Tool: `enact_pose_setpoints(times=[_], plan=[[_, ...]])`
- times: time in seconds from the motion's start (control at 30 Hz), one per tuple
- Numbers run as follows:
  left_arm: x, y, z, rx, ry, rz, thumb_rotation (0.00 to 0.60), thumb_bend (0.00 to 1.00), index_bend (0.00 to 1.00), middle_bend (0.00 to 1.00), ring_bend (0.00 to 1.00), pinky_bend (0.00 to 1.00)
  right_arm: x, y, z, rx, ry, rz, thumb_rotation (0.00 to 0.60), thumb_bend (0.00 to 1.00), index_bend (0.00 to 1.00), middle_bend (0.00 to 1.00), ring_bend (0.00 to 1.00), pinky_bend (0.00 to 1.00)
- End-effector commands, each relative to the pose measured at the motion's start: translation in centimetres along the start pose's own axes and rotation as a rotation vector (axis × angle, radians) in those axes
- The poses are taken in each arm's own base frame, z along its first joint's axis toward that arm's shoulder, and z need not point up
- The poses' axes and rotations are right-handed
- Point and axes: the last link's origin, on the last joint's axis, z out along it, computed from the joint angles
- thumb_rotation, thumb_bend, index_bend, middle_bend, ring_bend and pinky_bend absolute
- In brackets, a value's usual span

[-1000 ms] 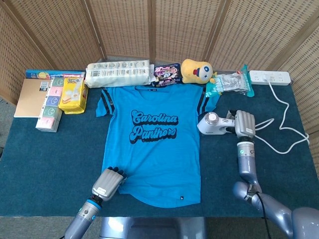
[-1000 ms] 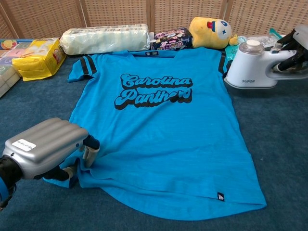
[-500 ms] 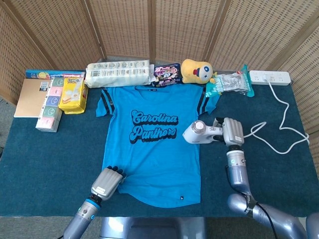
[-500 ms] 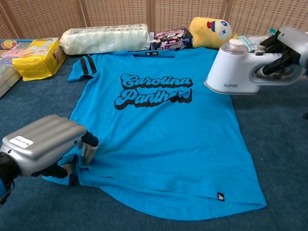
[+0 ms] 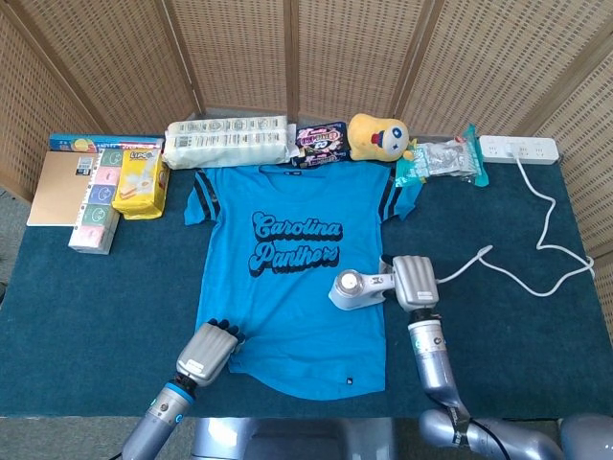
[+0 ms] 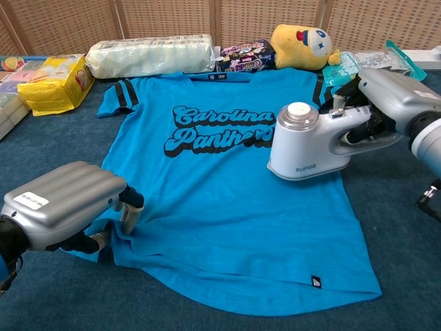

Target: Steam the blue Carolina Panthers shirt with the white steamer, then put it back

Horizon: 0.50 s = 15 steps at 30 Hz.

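The blue Carolina Panthers shirt (image 5: 292, 278) (image 6: 227, 186) lies flat on the dark green table, print facing up. My right hand (image 5: 414, 282) (image 6: 386, 96) grips the handle of the white steamer (image 5: 356, 288) (image 6: 308, 143), which hangs over the shirt's right side below the lettering. My left hand (image 5: 206, 352) (image 6: 65, 210) pinches a fold of the shirt's lower left hem with curled fingers.
Along the back edge lie a wrapped white roll pack (image 5: 227, 140), snack bags (image 5: 321, 142), a yellow plush toy (image 5: 377, 136) and a plastic packet (image 5: 442, 158). Yellow bag (image 5: 140, 182) and boxes sit back left. A white power strip (image 5: 518, 148) and cord (image 5: 536, 259) lie at right.
My right hand has carried the steamer left and toward me, from beside the shirt's right sleeve to over its right side. The left hand has stayed on the hem.
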Motion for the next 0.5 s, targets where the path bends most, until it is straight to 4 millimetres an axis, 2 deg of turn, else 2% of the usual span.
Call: enact_pose_setpoints(times=[0.03,0.5], plan=[[0.0,-0.1,0.0,0.001,-0.001,0.000,0.600,0.48,0.58,0.51,0.42,0.48,-0.8,-0.6,-0.5,0.021,-0.001,-0.034,0.600,0.40,0.70,0.74,0.76,0.67],[0.0,-0.2,0.0,0.001,-0.007,0.007,0.600,0.48,0.58,0.51,0.42,0.48,-3.6,-3.0,-1.5,0.065,-0.049,-0.073,0.600,0.40,0.70,0.74,0.76,0.67]])
